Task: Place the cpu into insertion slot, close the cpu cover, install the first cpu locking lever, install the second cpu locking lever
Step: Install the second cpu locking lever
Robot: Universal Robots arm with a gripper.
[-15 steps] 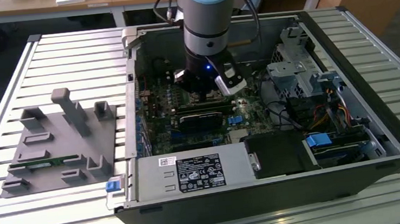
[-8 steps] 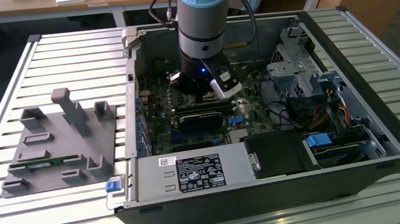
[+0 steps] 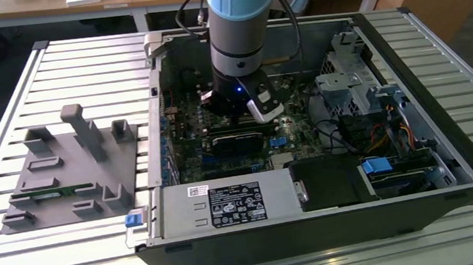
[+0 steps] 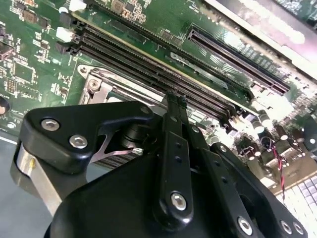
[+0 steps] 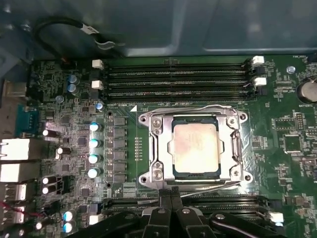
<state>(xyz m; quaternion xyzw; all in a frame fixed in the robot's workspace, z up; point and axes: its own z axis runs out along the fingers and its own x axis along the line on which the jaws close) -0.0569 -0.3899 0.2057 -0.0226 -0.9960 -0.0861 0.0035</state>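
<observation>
In the first wrist view the cpu (image 5: 194, 148), a flat square chip with a dull silvery-tan top, lies in its socket on the green motherboard. The cpu cover (image 5: 157, 148), a thin silvery frame, lies down around it. Thin wire levers (image 5: 198, 108) run along two opposite sides of the frame; I cannot tell whether they are latched. My gripper (image 5: 171, 199) hovers just beside the socket's edge, fingers together with nothing between them. The second wrist view shows the gripper (image 4: 174, 99) over a corner of the socket frame (image 4: 94, 85). In the exterior view the gripper (image 3: 237, 116) reaches down into the open computer case.
Rows of black memory slots (image 5: 178, 79) flank the socket on two sides, and capacitors (image 5: 94, 144) stand beside it. A black cable (image 5: 64, 27) loops near the case wall. A power supply (image 3: 225, 204) and a drive cage (image 3: 348, 84) crowd the case. A grey fixture (image 3: 72, 166) sits at the exterior view's left.
</observation>
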